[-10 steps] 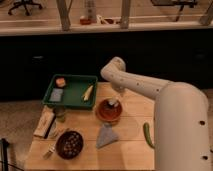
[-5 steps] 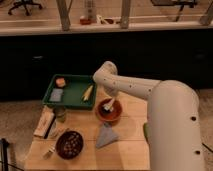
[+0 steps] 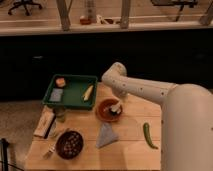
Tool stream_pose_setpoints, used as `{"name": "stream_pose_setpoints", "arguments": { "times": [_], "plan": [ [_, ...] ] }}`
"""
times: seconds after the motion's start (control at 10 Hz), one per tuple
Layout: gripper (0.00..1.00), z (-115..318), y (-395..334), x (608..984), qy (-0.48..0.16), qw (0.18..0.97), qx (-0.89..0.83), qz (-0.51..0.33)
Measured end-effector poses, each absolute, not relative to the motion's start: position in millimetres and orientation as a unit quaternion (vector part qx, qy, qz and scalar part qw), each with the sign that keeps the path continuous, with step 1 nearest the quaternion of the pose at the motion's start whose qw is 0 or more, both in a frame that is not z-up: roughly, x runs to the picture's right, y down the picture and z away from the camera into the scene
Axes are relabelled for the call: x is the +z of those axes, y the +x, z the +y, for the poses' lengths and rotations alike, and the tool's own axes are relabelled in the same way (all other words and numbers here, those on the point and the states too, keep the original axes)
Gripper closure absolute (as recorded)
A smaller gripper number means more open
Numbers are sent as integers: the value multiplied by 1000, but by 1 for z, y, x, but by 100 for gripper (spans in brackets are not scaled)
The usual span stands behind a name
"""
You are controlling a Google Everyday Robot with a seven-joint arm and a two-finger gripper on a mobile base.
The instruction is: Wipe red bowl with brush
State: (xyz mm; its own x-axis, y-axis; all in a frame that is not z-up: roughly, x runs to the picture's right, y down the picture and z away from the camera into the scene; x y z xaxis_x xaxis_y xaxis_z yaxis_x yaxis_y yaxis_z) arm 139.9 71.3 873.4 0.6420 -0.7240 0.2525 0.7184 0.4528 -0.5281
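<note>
white robot arm reaching in from the right, pincer (image 3: 117,104) down in the round reddish-orange terracotta bowl (image 3: 105,111).
bowl mid-way across the pale wooden bench (image 3: 130,150), just near-right of the green plastic tray (image 3: 75,87). pincer over the bowl's right half; clenched or released: cannot tell. pale patch low at its tip, apparently the small cream-white brush (image 3: 114,109), inside the bowl. grey folded cloth (image 3: 106,135) just nearer than the bowl, long green pepper (image 3: 148,135) to the right. dark brown bowl with speckled contents (image 3: 69,144) near left, fork (image 3: 50,149) beside it. in the tray: yellowish tapered piece (image 3: 88,92), orange block (image 3: 60,81), grey-blue pad (image 3: 56,94).
</note>
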Motion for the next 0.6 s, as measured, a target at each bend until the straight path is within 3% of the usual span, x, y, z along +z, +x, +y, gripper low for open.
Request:
{"name": "stream_pose_setpoints", "arguments": {
  "times": [0.6],
  "plan": [
    [100, 48, 122, 893, -313, 849, -426, 16]
  ]
}}
